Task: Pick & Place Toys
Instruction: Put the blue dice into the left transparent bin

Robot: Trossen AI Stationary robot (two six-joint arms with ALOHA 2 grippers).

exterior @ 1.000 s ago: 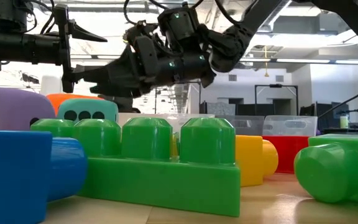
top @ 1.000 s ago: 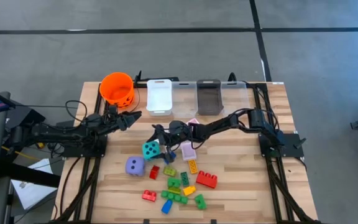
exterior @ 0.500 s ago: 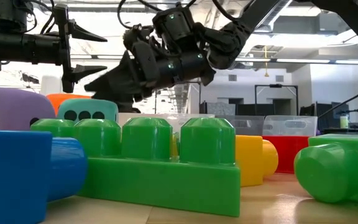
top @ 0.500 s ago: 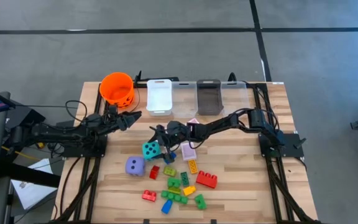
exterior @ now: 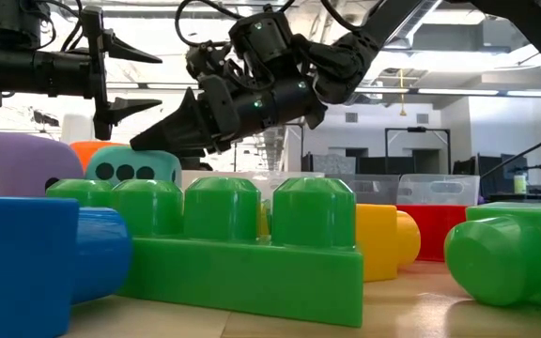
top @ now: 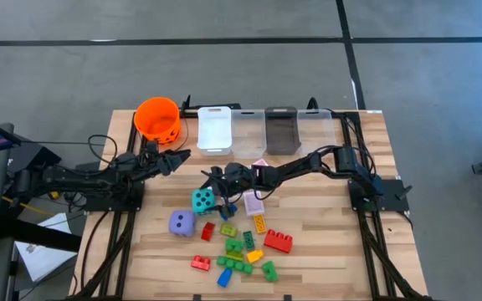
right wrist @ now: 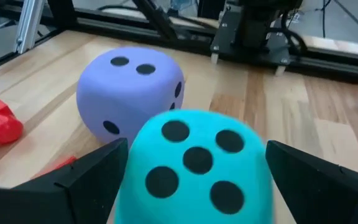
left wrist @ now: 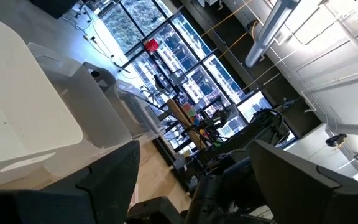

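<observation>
Right gripper (top: 210,186): fingers spread wide, one on each side of the teal die, nothing clamped; reaching from the table's right edge toward the middle.
Teal die (top: 202,201): near the table's middle, resting on the wood, between the two dark right fingers (right wrist: 86,174) in the right wrist view; five-dot face turned toward that camera.
Purple die (top: 182,221): just beside the teal die, toward the front-left corner; apart from it, on the wood.
Left gripper (top: 174,157): open and empty, above the table near the left edge, just in front of the orange bucket.
Orange bucket (top: 157,119): back-left corner of the table.
White bin (top: 214,130): along the back edge, right of the bucket.
Clear bins (top: 280,130): along the back edge, right of the white bin.
Pink-backed cards (top: 253,201): near the middle, just right of the right gripper; exact count not clear.
Big red brick (top: 278,241): toward the front edge, right of the brick cluster.
Small red brick (top: 200,262): close to the front edge, left end of the cluster.
Green bricks (top: 235,246): middle of the cluster near the front edge; long one (exterior: 238,253) filling the low view's foreground.
Blue brick (top: 224,277): closest to the front edge.
Yellow brick (top: 259,223): between the cards and the big red brick.
</observation>
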